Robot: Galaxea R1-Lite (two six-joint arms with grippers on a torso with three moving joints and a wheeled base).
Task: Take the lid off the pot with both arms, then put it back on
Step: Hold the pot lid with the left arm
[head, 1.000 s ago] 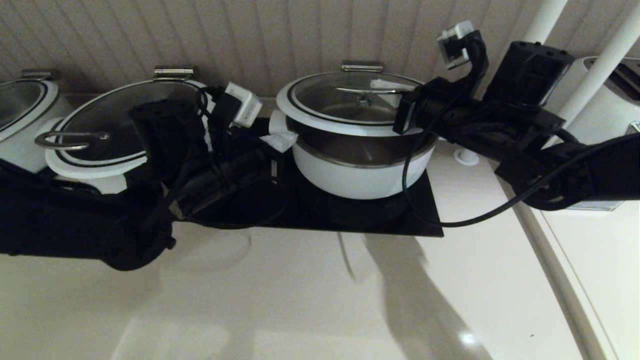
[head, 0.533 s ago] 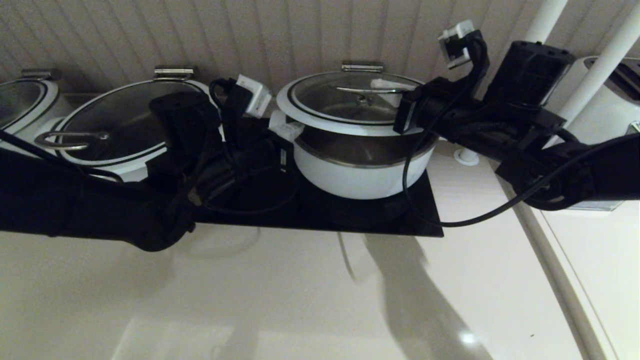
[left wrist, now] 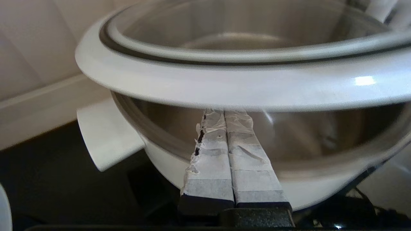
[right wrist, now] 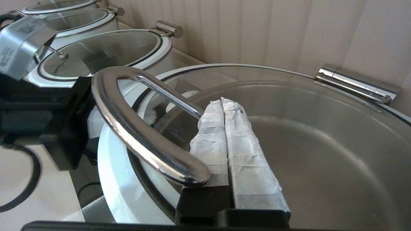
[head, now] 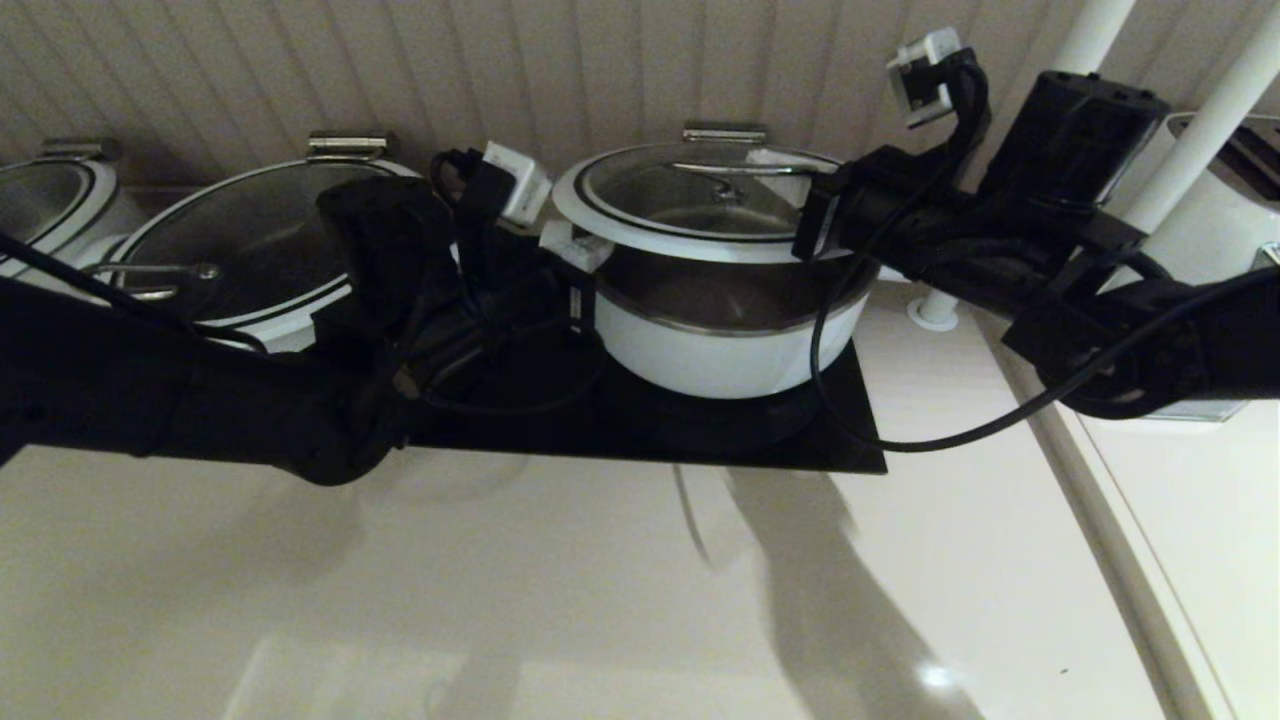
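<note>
The lid [head: 640,245] is tilted up at its front above the pot [head: 720,350], still joined at the back by its steel hinge bracket [head: 724,131]. My left gripper [head: 572,248] is shut, and its taped fingertips press up under the lid's white rim [left wrist: 224,86] at the left side [left wrist: 224,112]. The pot's stubby side handle [left wrist: 106,138] is beside them. My right gripper [head: 775,165] is shut. It reaches over the glass under the lid's steel handle [right wrist: 138,134], which rests on its fingers [right wrist: 221,102].
The pot stands on a black cooktop plate [head: 700,440]. A wider pot with a loop-handled lid [head: 230,250] is close on the left, and another [head: 40,200] is beyond it. The ribbed wall is right behind. White posts [head: 1090,40] and a white appliance [head: 1220,200] stand to the right.
My left gripper has moved in, from beside the pot to under the lid's left rim. The lid's front has risen, and the right gripper rose slightly with the handle.
</note>
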